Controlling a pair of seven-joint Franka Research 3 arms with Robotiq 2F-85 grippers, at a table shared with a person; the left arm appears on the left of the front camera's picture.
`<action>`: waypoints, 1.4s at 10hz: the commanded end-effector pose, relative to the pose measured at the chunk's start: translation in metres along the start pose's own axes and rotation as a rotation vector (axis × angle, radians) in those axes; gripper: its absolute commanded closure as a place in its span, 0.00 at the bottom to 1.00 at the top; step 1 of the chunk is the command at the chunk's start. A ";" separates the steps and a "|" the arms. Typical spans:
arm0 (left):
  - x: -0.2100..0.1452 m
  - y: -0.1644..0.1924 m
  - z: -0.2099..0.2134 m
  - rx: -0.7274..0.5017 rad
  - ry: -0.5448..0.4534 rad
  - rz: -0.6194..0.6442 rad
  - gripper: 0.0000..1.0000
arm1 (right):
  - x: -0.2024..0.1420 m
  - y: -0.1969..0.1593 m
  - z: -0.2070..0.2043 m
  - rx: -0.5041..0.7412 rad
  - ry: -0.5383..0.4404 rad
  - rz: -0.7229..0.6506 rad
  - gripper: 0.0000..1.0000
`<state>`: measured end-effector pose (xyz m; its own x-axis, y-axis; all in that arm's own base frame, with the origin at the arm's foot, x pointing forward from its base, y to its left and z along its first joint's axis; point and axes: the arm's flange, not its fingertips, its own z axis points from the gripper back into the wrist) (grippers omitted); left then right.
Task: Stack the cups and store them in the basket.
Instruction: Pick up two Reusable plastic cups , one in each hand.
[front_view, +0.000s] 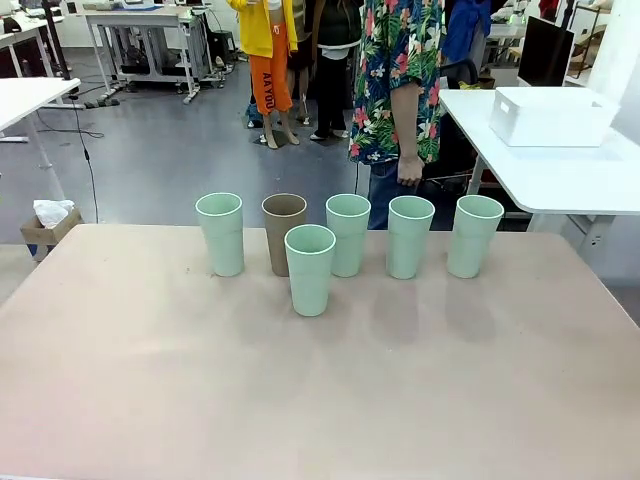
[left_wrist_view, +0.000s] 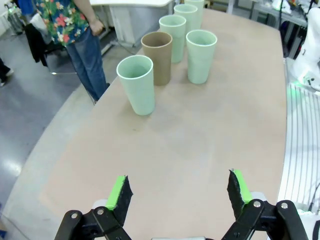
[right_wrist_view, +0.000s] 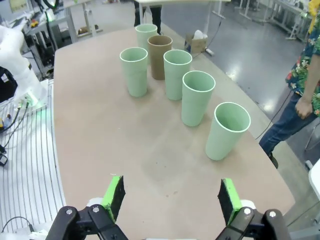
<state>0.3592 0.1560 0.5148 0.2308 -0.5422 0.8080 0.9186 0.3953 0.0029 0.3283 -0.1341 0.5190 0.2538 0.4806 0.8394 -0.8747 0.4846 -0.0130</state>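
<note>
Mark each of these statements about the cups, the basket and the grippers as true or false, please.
1. All six cups stand upright on the table. True.
2. Two cups are brown. False: there is one brown cup; the other five are green.
3. The left gripper holds a cup. False: it is open and empty, and so is the right gripper.
4. The basket sits on another table, apart from the cups. True.
5. One cup is stacked inside another. False: each cup stands alone.
</note>
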 end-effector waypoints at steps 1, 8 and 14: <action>0.004 -0.001 -0.001 -0.006 -0.029 -0.026 0.00 | -0.002 0.003 -0.002 0.004 -0.032 0.030 0.00; 0.011 -0.008 -0.001 0.032 -0.053 -0.067 0.00 | 0.000 0.003 -0.001 -0.005 -0.051 0.039 0.00; 0.010 -0.005 0.001 0.012 -0.029 -0.036 0.00 | 0.002 0.004 0.000 -0.004 -0.023 0.007 0.00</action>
<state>0.3566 0.1492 0.5225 0.1960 -0.5419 0.8173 0.9203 0.3894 0.0374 0.3242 -0.1315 0.5192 0.2541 0.4803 0.8395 -0.8726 0.4883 -0.0153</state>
